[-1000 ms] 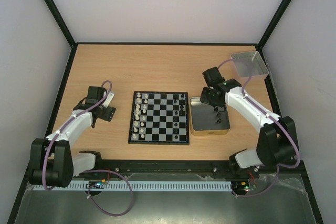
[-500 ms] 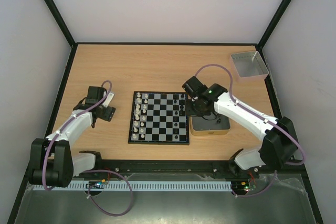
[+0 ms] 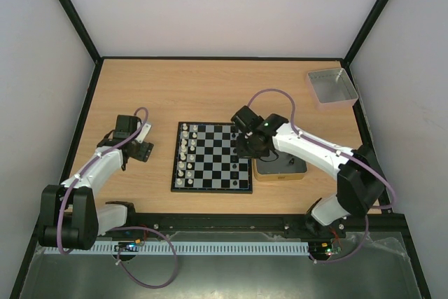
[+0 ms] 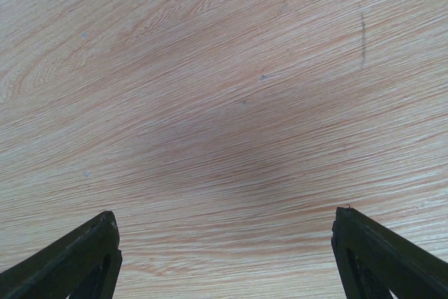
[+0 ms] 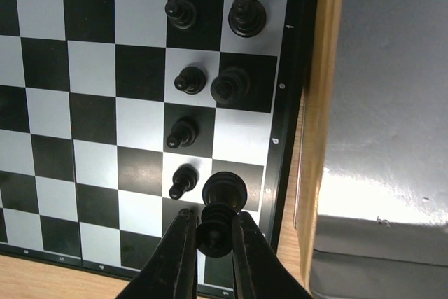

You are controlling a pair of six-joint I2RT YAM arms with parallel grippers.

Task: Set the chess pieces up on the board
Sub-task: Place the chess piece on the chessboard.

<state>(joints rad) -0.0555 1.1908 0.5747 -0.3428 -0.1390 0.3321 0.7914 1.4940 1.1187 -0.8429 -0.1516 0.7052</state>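
Presently, right gripper [image 5: 213,223] is out over the right side of the board [image 3: 212,188], claw pinching a black piece [image 5: 214,234] by its head. The piece's long axis runs up and down: head up between the fingertips [image 5: 178,253], wider round foot pointing down at a square in the outermost right file, about midway between the board's near and far borders. The foot hangs above the square, not touching it. Beside it, one file inward, is a line of small black pieces [image 5: 189,78], each upright on its own square. At least three more large black ones stand farther along the outer file, with one bare square between them and the held piece. White pieces [image 3: 183,155] stand upright down the two left files, the full depth of the board. The board lies flat and square to the table [image 3: 210,89], with white on its left side and black on its right. A gold-tan tin [image 3: 280,175] sits just beside its right border, only a thin strip of wood showing between them. A grey tray [image 3: 330,83] is well apart at the far right corner. Left gripper [image 4: 224,239] is off to the board's left, claw spread wide above bare wood, gripping nothing.
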